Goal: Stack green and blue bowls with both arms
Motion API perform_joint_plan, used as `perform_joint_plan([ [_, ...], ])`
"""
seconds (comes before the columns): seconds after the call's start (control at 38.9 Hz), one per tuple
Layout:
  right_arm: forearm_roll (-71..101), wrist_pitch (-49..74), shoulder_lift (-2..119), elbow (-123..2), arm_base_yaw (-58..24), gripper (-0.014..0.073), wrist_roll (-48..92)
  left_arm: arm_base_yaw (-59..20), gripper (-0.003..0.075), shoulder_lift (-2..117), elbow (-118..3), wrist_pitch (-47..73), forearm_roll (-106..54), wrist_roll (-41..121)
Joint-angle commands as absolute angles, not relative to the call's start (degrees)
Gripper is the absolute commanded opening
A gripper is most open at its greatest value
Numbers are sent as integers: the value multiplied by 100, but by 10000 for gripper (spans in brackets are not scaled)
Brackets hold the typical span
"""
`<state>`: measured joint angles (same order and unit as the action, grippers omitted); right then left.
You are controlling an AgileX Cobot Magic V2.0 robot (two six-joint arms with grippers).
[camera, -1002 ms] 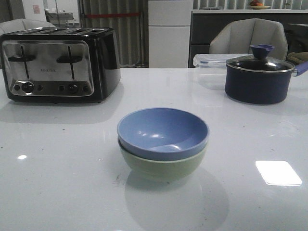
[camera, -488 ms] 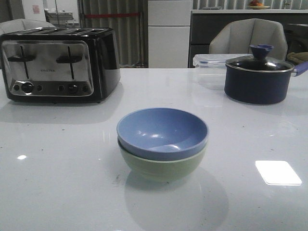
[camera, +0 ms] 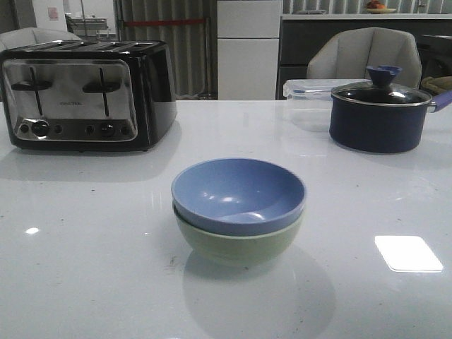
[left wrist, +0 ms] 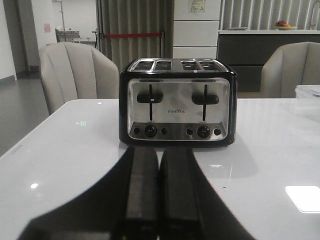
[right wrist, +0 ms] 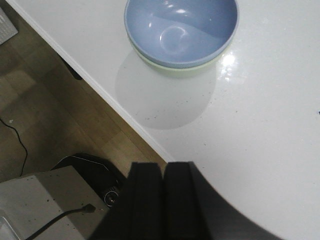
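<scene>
**Bowls nested, both arms clear**

Front view showed the blue bowl (camera: 239, 192) sitting inside the green bowl (camera: 239, 241), the two nested upright near the middle of the white bench (camera: 92, 268), with only a band of green visible below the blue rim. Neither arm appeared in that view. Well behind the stack stood a toaster (camera: 85, 93) on the left and a dark pot (camera: 380, 116) with a glass lid on the right, a clear plastic box (camera: 305, 99) just beside the pot.

From the left wrist, the left tool (left wrist: 158, 195) had its fingers pressed together with nothing between them, pointed toward the toaster and away from the bowls. From the right wrist, the right tool (right wrist: 162, 200) was likewise closed and empty, hanging near the bench edge with the stacked bowls apart from it.

Judged from this, the stacking looked complete; nothing seemed left beyond parking the arms.
</scene>
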<state>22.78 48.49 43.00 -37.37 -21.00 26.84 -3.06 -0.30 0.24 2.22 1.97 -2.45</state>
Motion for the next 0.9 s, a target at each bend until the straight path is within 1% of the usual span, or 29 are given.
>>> perform_joint_plan([
  [0.0, 2389, 4599, 4275, -3889, -2074, 5, 2688, -381, 98, -135, 66, -346, 155, -181],
  [0.87, 2389, 4599, 4275, -3889, -2074, 5, 2688, -381, 98, -123, 66, -356, 64, -181],
])
